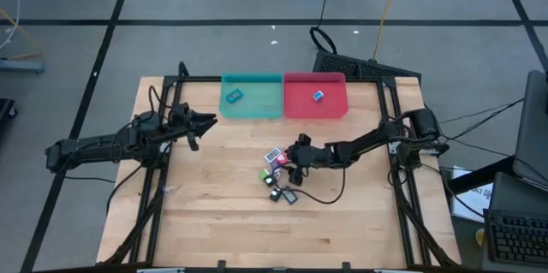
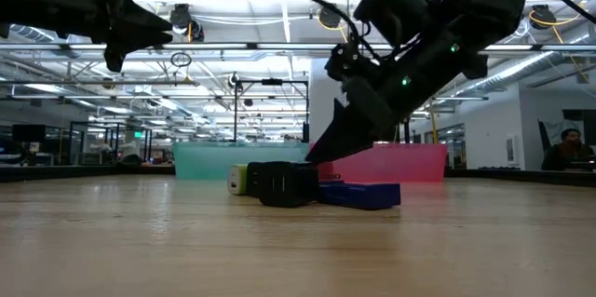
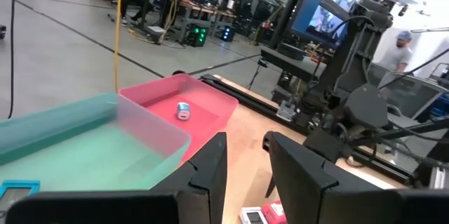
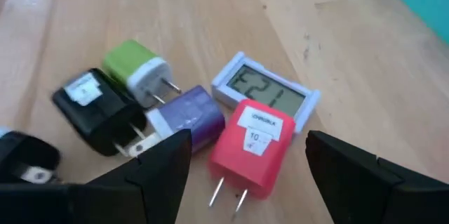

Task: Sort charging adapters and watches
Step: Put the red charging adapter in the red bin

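The right gripper (image 2: pixel 321 148) angles down over a black adapter (image 2: pixel 279 183) and blue piece (image 2: pixel 361 194), trays behind

In the high view, centre, the right gripper (image 1: pixel 295 169) covers part of the adapters (image 1: pixel 276 175), too small to count. In the right wrist view, lower left, a black adapter (image 4: pixel 24 162) is cut by the edge.

Red adapter (image 4: pixel 252 155), purple adapter (image 4: pixel 188 119), green adapter (image 4: pixel 133 67), black adapter (image 4: pixel 95 109).
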